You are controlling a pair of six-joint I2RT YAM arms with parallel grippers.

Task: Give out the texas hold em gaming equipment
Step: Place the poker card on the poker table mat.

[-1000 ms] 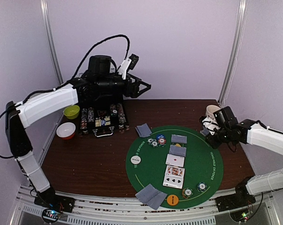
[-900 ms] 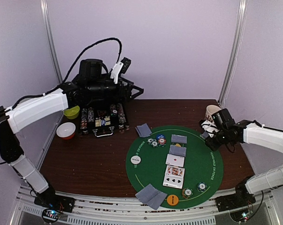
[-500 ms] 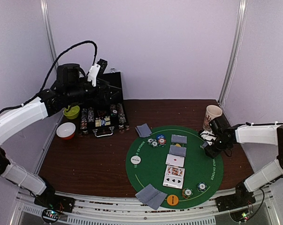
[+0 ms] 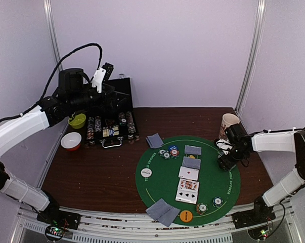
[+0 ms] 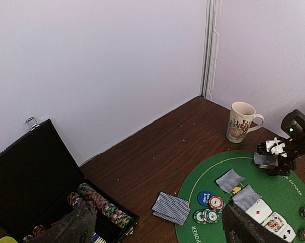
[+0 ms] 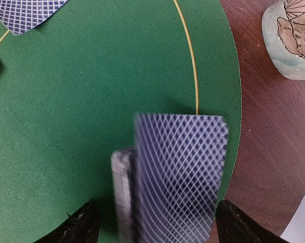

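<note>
Tool on right (image 4: 223, 162) dropped to mat (image 4: 219, 183) edge, gripping cards (image 6: 180, 167)

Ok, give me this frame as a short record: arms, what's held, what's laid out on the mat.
left gripper: open, empty, raised near the chip case
right gripper: shut on playing cards at right edge of the green mat
on mat: face-up cards, face-down cards, poker chips, orange disc, white dealer disc
off mat: card pile, mug
</note>
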